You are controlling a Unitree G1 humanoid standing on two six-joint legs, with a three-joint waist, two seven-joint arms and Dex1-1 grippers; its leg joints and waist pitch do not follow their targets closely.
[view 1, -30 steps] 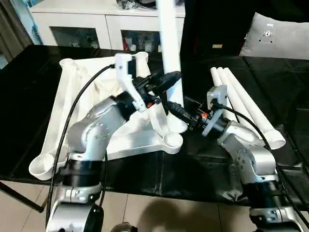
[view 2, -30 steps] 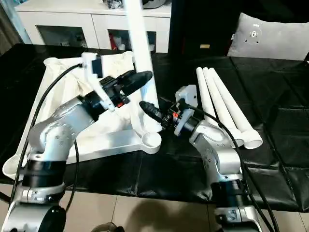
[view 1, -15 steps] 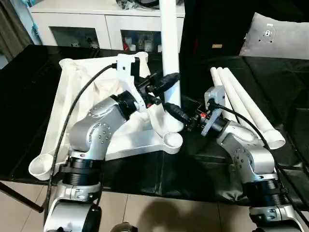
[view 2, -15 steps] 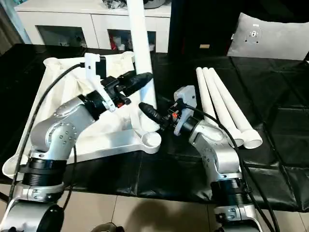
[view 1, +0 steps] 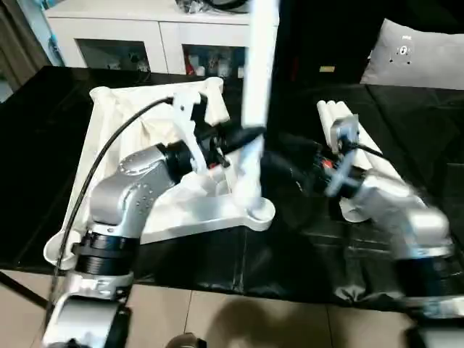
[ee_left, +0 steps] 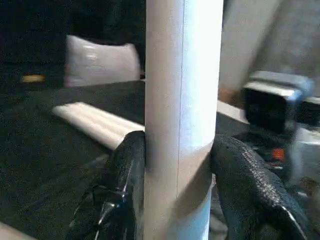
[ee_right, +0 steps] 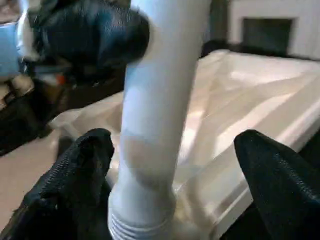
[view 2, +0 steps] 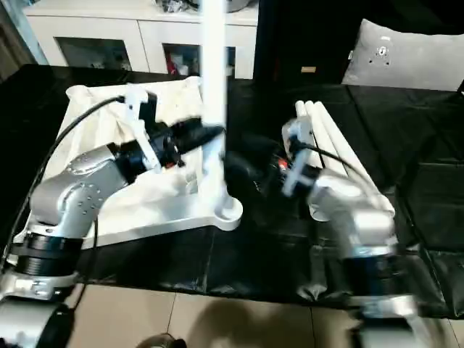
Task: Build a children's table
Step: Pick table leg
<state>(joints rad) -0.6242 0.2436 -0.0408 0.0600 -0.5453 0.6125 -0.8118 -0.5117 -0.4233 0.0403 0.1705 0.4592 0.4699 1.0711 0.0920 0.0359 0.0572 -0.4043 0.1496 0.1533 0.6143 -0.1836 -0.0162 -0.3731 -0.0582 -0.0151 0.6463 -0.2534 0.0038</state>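
The white tabletop (view 1: pixel 101 138) lies underside up on the black table. One white leg (view 1: pixel 258 87) stands upright in its near right corner socket (view 1: pixel 259 212). My left gripper (view 1: pixel 243 136) is shut on this leg, a finger (ee_left: pixel 127 170) pressed on each side of the tube. My right gripper (view 2: pixel 241 171) is just right of the leg and open. Its fingers (ee_right: pixel 82 175) stand wide apart with the leg's threaded foot (ee_right: pixel 142 220) between them, untouched. Three more legs (view 2: pixel 322 127) lie side by side on the table, behind my right gripper.
A white cabinet (view 1: pixel 145 32) with glass doors stands behind the table. A grey cushion (view 1: pixel 413 51) rests at the back right. The black table's front edge (view 1: pixel 217 290) runs below both forearms, with pale floor beyond it.
My right gripper has opened off the leg's lower part. My left gripper keeps hold of the upright leg.
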